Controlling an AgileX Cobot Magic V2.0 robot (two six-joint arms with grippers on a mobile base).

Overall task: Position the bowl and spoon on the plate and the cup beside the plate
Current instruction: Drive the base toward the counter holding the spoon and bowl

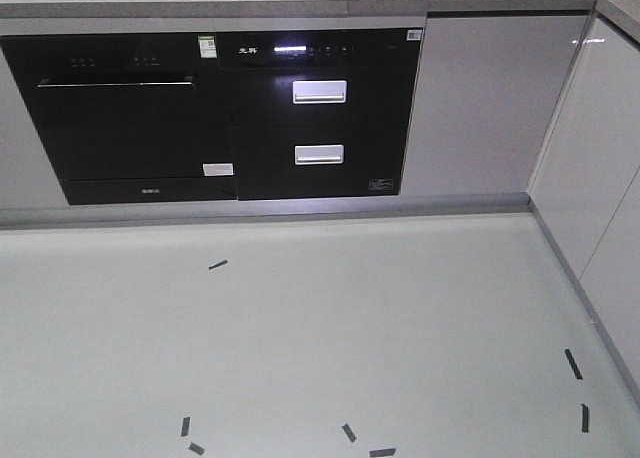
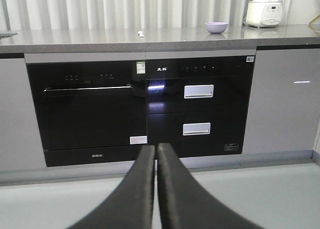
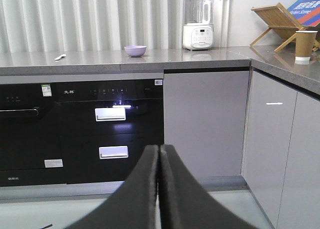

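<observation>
A lilac bowl (image 2: 216,27) (image 3: 135,50) stands on the grey countertop (image 2: 100,39), well above and beyond both grippers. A small pale spoon (image 2: 141,34) (image 3: 60,57) lies on the same counter, left of the bowl. On the side counter at the right stands the brown paper cup (image 3: 305,46). The plate is out of view. My left gripper (image 2: 156,150) is shut and empty, held low and facing the black oven fronts. My right gripper (image 3: 159,150) is likewise shut on nothing, low in front of the cabinets.
A white blender (image 3: 198,23) (image 2: 264,8) stands on the counter right of the bowl. A wooden rack (image 3: 275,16) sits behind the cup. Black built-in appliances (image 1: 215,113) and grey cabinet doors (image 1: 485,103) face the robot. Tape marks (image 1: 218,265) dot the pale floor.
</observation>
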